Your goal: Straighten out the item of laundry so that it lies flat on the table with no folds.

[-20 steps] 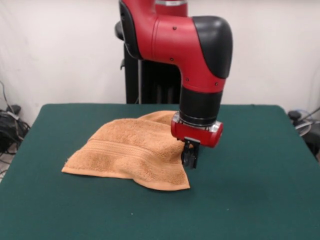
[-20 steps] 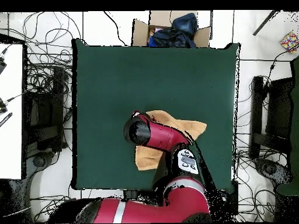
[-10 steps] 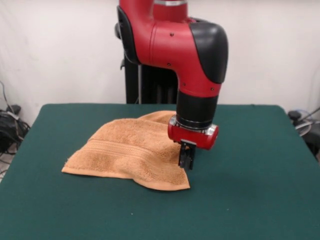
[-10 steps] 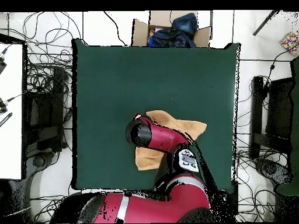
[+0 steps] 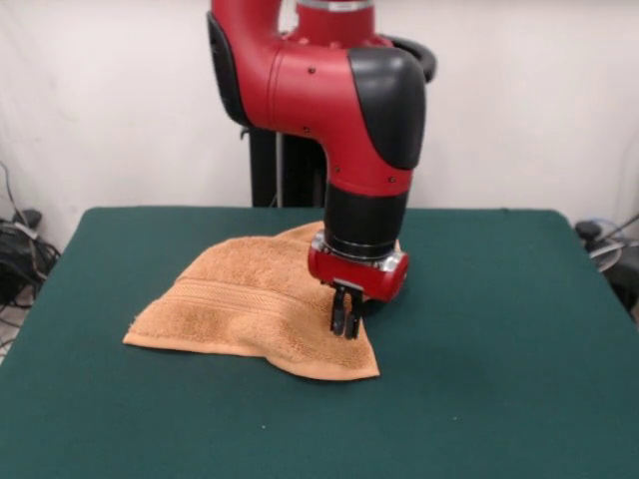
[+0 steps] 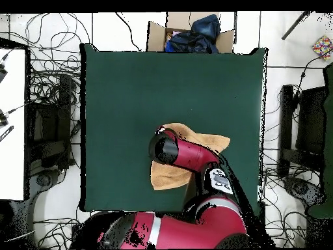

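Note:
The orange-tan towel (image 5: 250, 304) lies crumpled on the green table (image 5: 499, 399), left of the middle, with a stripe band along its near side and a fold at its near right corner. My gripper (image 5: 345, 327) hangs straight down over the towel's right part. Its jaws look shut, with the tips at the cloth's surface. I cannot tell whether any cloth is pinched. In the overhead view the arm (image 6: 185, 153) covers the gripper and the middle of the towel (image 6: 165, 177). The towel's ends stick out on both sides of the arm.
A cardboard box with dark clothes (image 6: 190, 32) stands beyond the table's far edge in the overhead view. Cables (image 6: 52, 84) lie on the floor at the side. Bare green table (image 6: 130, 91) surrounds the towel.
The gripper has moved left in the front view, from the towel's right edge to over the cloth. The towel has kept its shape and place.

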Available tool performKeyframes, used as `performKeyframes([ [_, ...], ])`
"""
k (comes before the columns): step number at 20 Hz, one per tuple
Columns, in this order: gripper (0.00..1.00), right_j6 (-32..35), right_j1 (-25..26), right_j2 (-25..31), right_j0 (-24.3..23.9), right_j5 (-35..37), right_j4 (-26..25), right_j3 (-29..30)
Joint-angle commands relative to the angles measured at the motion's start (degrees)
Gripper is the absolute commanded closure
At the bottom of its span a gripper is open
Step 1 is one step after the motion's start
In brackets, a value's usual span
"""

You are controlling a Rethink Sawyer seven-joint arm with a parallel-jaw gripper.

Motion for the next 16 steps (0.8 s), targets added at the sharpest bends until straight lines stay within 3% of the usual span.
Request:
performKeyframes([
  [1,1.00,4.9,2.5,2.1,-1.6,-0.6,-2.4,-2.2],
  [16,1.00,6.4,9.3,1.6,-0.9,-3.0,-2.8,-4.3],
])
